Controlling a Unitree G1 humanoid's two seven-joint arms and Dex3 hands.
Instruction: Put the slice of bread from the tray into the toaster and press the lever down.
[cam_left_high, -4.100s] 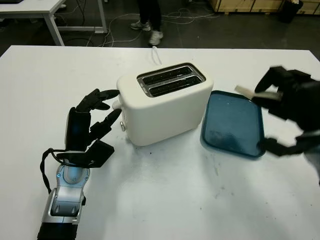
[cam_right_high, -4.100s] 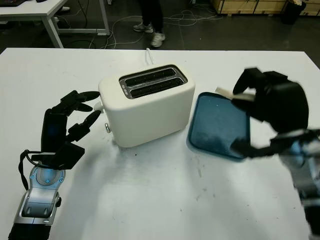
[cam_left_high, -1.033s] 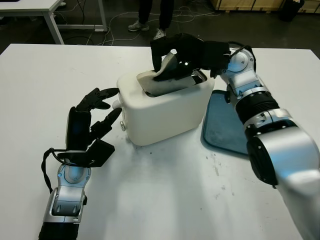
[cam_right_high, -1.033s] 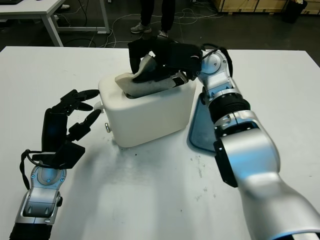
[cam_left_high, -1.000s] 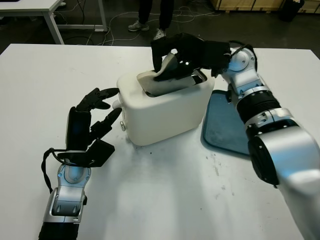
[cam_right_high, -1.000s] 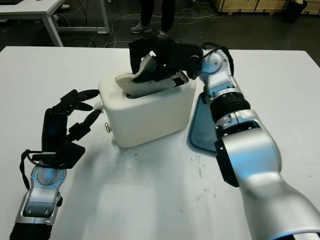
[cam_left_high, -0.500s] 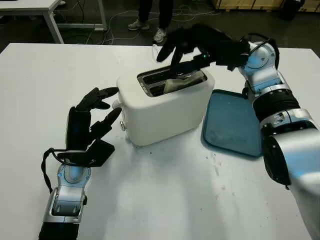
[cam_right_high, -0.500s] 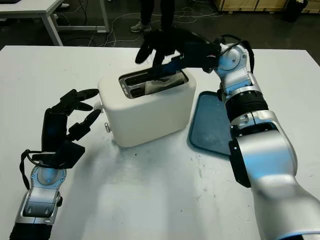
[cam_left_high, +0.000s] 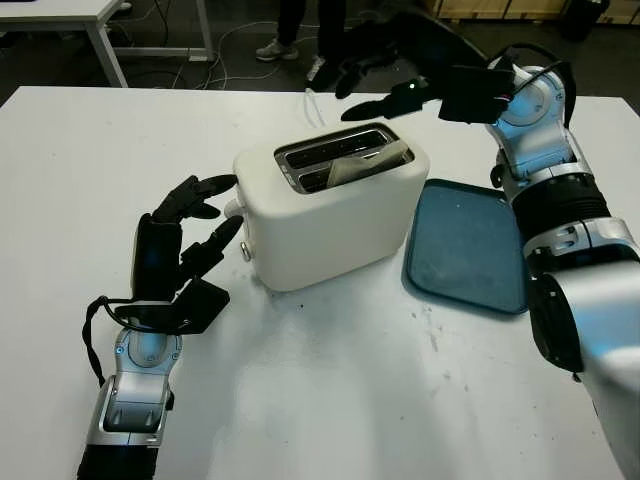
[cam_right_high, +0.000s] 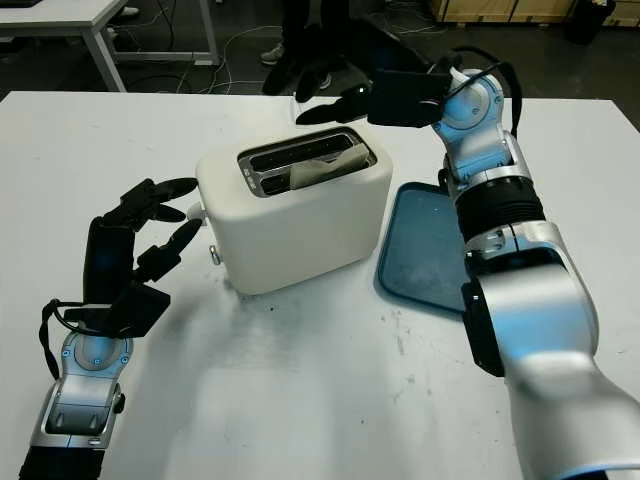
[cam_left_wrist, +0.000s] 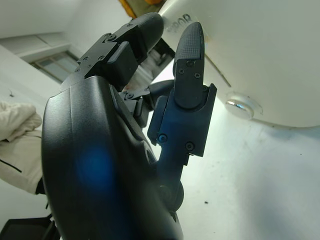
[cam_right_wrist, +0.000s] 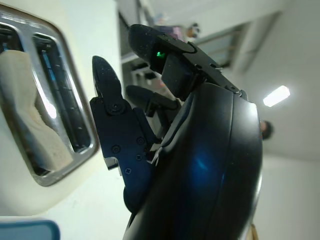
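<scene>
The cream toaster (cam_left_high: 330, 215) stands mid-table with two slots on top. A slice of bread (cam_left_high: 365, 165) sits in the slot nearer me, its right end poking out; it also shows in the slot in the right wrist view as bread (cam_right_wrist: 27, 115). My right hand (cam_left_high: 385, 75) hovers open above and behind the toaster, holding nothing. My left hand (cam_left_high: 190, 230) is open beside the toaster's left end, its fingertips close to the white lever knob (cam_left_high: 234, 209). The blue tray (cam_left_high: 465, 250) lies bare right of the toaster.
The white table (cam_left_high: 330, 400) has free room in front of the toaster. A person's legs and shoes (cam_left_high: 300, 50) stand beyond the far edge, among floor cables. Another white table (cam_left_high: 90, 25) is at the back left.
My right hand carried the bread from the tray to the toaster, let it go into the near slot, and has lifted up and back. The left hand has not moved.
</scene>
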